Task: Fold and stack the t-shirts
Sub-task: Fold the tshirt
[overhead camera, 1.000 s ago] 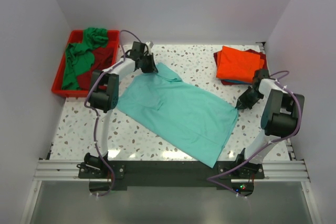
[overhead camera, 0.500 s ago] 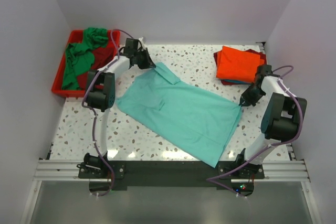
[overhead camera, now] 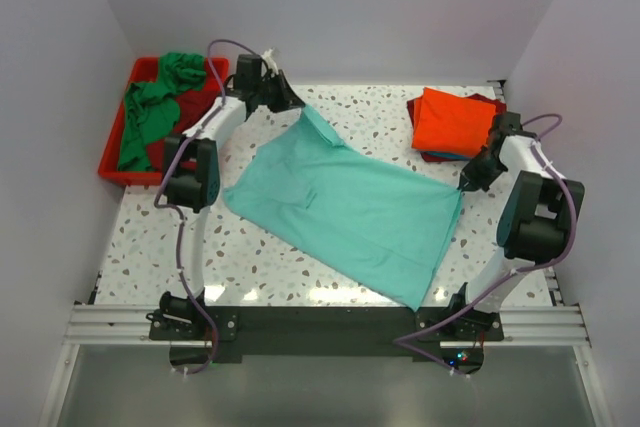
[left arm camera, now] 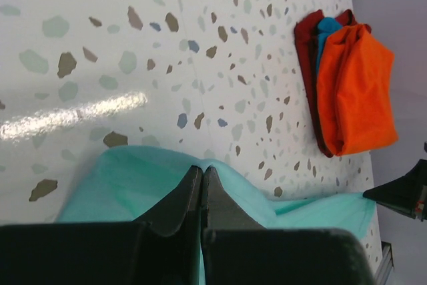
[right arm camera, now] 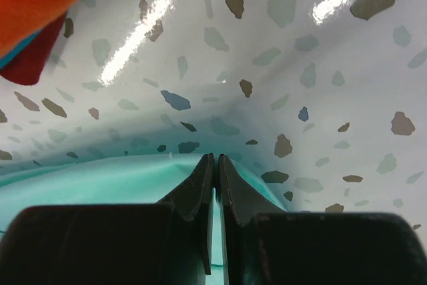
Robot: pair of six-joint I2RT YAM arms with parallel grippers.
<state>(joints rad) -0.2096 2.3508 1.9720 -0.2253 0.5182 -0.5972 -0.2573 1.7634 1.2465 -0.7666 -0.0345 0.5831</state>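
A light teal t-shirt (overhead camera: 345, 212) lies spread across the middle of the table, stretched between both arms. My left gripper (overhead camera: 297, 106) is shut on its far-left edge, the teal cloth (left arm camera: 133, 178) pinched at the closed tips (left arm camera: 201, 170). My right gripper (overhead camera: 465, 185) is shut on the shirt's right corner, teal cloth (right arm camera: 100, 178) on either side of the closed tips (right arm camera: 215, 158). A folded bright orange t-shirt (overhead camera: 455, 121) tops a stack at the back right, with dark red and blue cloth under it (left arm camera: 313, 45). Green (overhead camera: 150, 107) and dark red (overhead camera: 190, 112) t-shirts lie crumpled in the tray.
A rigid red plastic tray (overhead camera: 112, 152) stands at the back left edge of the speckled table (overhead camera: 250, 257). The folded stack (left arm camera: 353, 91) lies close to my right arm. White walls close in the table on three sides.
Both grippers have moved towards the back of the table while holding the teal shirt, pulling it farther back and flatter. The left gripper stayed right of the tray.
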